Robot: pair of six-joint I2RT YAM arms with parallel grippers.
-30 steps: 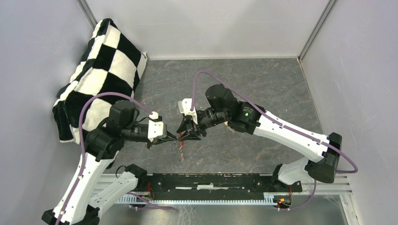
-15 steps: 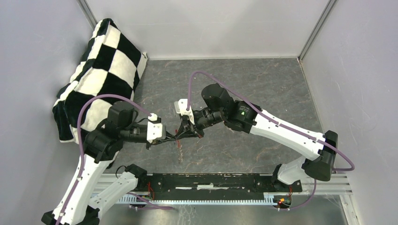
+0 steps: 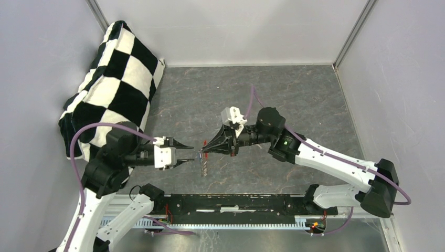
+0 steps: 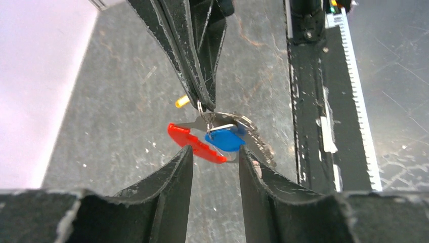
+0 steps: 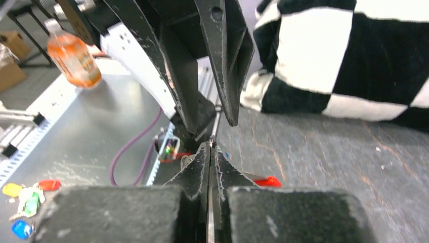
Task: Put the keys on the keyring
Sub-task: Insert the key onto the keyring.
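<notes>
Keys (image 4: 260, 147) and red keyring (image 4: 195, 143) hang together clear of the table (image 4: 116, 101). They hang from a thin wire loop (image 4: 202, 108), which the right pincer (image 4: 205, 98) pinches with its tips pressed together. Judged purpose: to hold the bunch aloft and steady for the other arm to work on. The left pincer (image 4: 216, 152) stands spread, one finger on either side of the bunch's lower edge, gripping nothing; whether it touches cannot be told. Only the left wrist view shows the loop, the blue cap (image 4: 225, 140) and the yellow cap (image 4: 182, 101). The top view adds one key dangling below the two pincers, which stand a little apart. The right wrist view hides the bunch behind its own fingers (image 5: 200, 169), leaving only a red sliver.
</notes>
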